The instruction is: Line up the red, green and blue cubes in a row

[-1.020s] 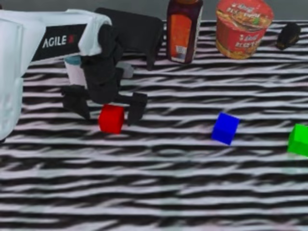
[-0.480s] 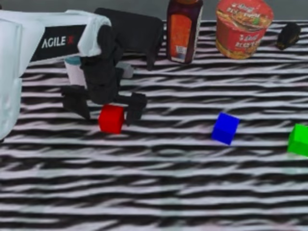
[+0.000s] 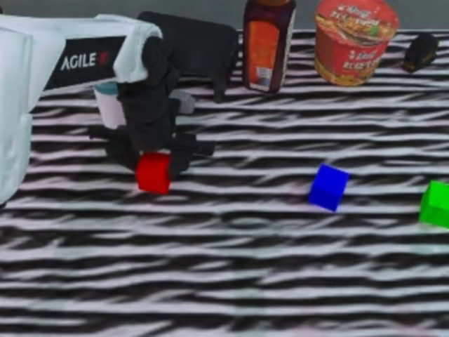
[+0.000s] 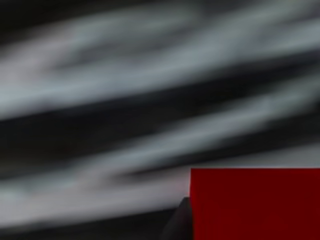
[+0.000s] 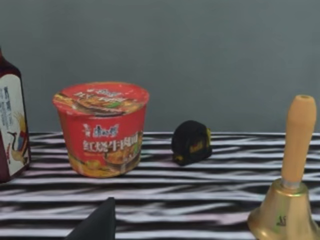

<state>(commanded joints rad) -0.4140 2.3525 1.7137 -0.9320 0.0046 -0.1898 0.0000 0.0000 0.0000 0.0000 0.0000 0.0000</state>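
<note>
My left gripper (image 3: 152, 157) is shut on the red cube (image 3: 153, 173) at the left of the striped table, one dark finger (image 3: 123, 149) on each side of it. The left wrist view shows the red cube (image 4: 255, 205) pressed against a finger (image 4: 181, 224). To the right of the middle lies the blue cube (image 3: 328, 187), apart from everything. The green cube (image 3: 436, 203) sits at the right edge, partly cut off. My right arm is out of the top view; its wrist camera faces the back right of the table.
Along the back stand a dark sauce bottle (image 3: 269, 43), a red noodle cup (image 3: 354, 38) and a small black tape measure (image 3: 421, 51). A black object (image 3: 193, 45) lies behind the left gripper. A brass bell with a wooden handle (image 5: 289, 200) shows in the right wrist view.
The left gripper's fingers have closed in from both sides onto the red cube, which has shifted slightly left. The blue and green cubes have not moved.
</note>
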